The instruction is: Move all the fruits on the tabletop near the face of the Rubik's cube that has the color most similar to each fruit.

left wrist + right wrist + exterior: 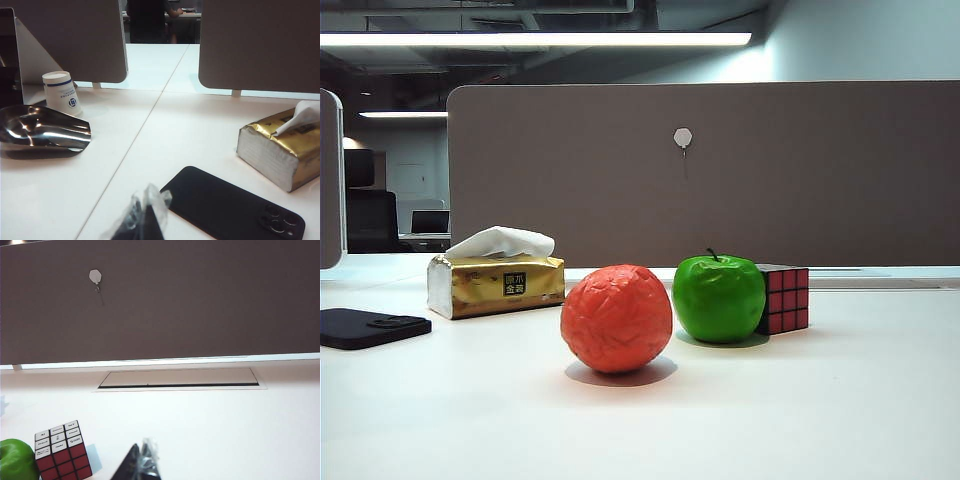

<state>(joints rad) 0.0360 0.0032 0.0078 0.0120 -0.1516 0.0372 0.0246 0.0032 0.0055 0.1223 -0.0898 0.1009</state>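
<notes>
Only the plastic-wrapped tips of the left claw (142,220) and right claw (142,465) are showing, cut off at the frame edge, and both are clenched shut on nothing. The green apple (719,297) is sitting on the white surface (820,400), hiding the left side of the Rubik's cube (784,298). The orange-red fruit (616,318) is resting nearer, left of it. At far left, a gold tissue box (496,284) is holding a protruding white tissue (501,241).

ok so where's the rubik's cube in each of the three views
Exterior view: cube right of centre, tucked behind the green apple.
Left wrist view: not in it.
Right wrist view: cube in the lower corner beside the apple.
Shared landmark: the apple, also the wall hook.
</notes>
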